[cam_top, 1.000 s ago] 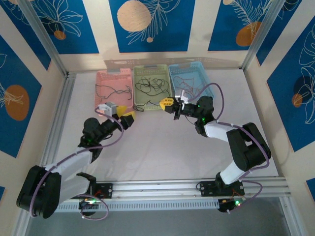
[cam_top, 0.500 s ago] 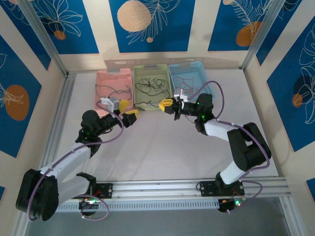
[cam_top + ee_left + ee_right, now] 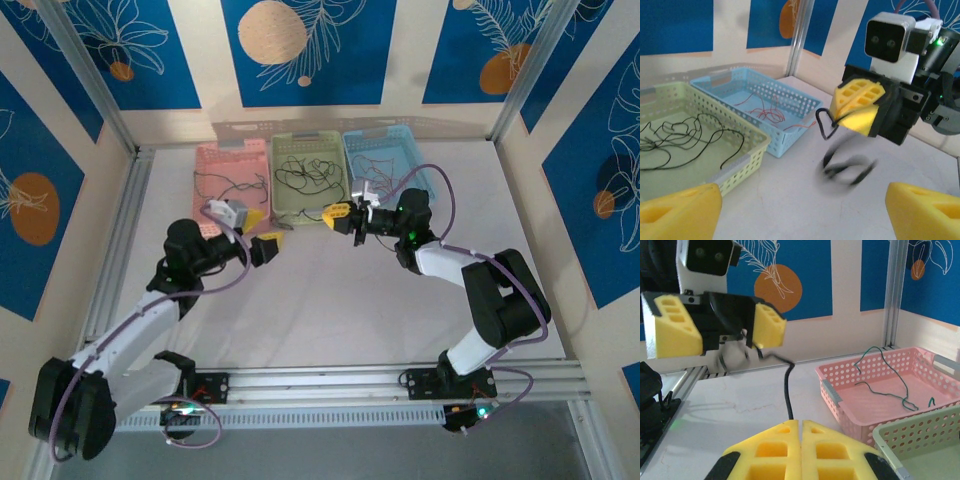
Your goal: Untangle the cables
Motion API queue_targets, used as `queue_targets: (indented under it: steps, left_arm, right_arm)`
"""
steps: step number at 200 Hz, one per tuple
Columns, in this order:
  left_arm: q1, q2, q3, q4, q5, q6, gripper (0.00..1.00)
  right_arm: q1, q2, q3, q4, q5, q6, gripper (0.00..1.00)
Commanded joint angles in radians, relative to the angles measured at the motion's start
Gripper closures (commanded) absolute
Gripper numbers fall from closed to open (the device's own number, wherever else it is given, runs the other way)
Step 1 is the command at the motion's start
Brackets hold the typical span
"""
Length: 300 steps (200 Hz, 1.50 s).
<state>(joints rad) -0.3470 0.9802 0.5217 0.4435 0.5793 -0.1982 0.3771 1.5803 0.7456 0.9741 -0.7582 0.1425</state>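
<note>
Black cable [image 3: 787, 390] pinched in closed right hand [image 3: 800, 422], left hand [image 3: 722, 327] spread open
Its free length ran from the right hand straight toward the left hand, which faced it close by above the surface [image 3: 330, 300]; the other cables [image 3: 305, 172] lay in baskets [image 3: 275, 180] beyond

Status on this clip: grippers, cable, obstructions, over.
Left gripper open, holding nothing. Right gripper shut on black cable, loose end blurred between the grippers. Green basket alongside, apart from it.

High overview, two opposed wrist close-ups.
</note>
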Motion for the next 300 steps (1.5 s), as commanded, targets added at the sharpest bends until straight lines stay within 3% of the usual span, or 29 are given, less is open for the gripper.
queue_targets:
  steps: [1, 89, 170, 188, 220, 238, 300]
  left_arm:
    - [0.007, -0.070, -0.053, -0.029, -0.036, 0.025, 0.13]
    - [0.005, 0.006, 0.136, -0.120, -0.037, 0.091, 0.15]
    - [0.002, 0.073, 0.184, -0.144, 0.027, 0.087, 0.37]
    - [0.001, 0.087, 0.196, -0.142, 0.031, 0.079, 0.46]
    - [-0.003, 0.104, 0.202, -0.123, 0.037, 0.060, 0.83]
    - [-0.004, 0.099, 0.196, -0.144, 0.016, 0.060, 1.00]
    - [-0.018, 0.043, 0.172, -0.382, -0.153, 0.079, 1.00]
  right_arm:
    - [-0.005, -0.025, 0.034, -0.036, 0.019, -0.006, 1.00]
    - [0.019, -0.010, 0.074, -0.136, -0.028, -0.063, 1.00]
    - [0.023, -0.010, 0.080, -0.153, -0.039, -0.072, 1.00]
    - [0.025, -0.011, 0.080, -0.154, -0.041, -0.073, 1.00]
    - [0.025, -0.015, 0.078, -0.157, -0.034, -0.077, 1.00]
    - [0.023, -0.033, 0.061, -0.150, 0.029, -0.091, 1.00]
    - [0.052, -0.133, -0.047, -0.120, 0.461, -0.253, 1.00]
